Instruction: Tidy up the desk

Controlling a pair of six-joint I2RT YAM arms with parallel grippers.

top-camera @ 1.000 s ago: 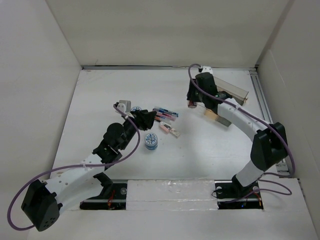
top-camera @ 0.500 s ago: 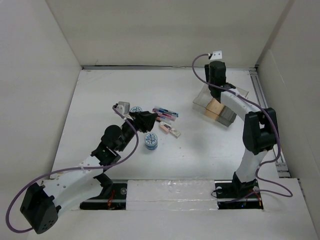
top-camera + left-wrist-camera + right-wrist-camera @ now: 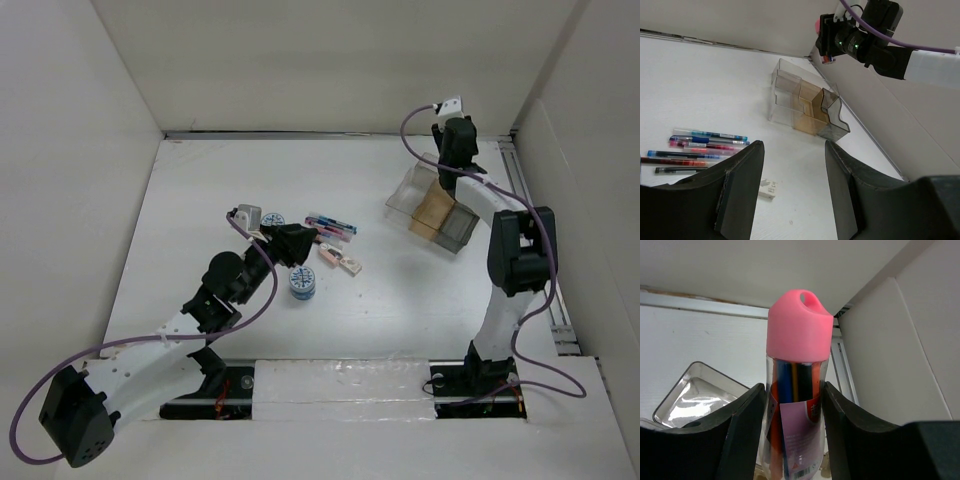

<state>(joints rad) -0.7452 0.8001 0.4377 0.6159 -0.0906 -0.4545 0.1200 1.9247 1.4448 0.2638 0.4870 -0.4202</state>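
Right wrist: right gripper (image 3: 792,392) pinches a clear cylindrical tube (image 3: 799,432) (rounded pink cap (image 3: 800,325)); left gripper (image 3: 794,150) gapes empty.

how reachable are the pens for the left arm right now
Probably yes, easily. The left pincer hovers close beside the pens, its jaws apart with nothing in them. Only bare desk lies between them, and the right arm is far off by the back corner.
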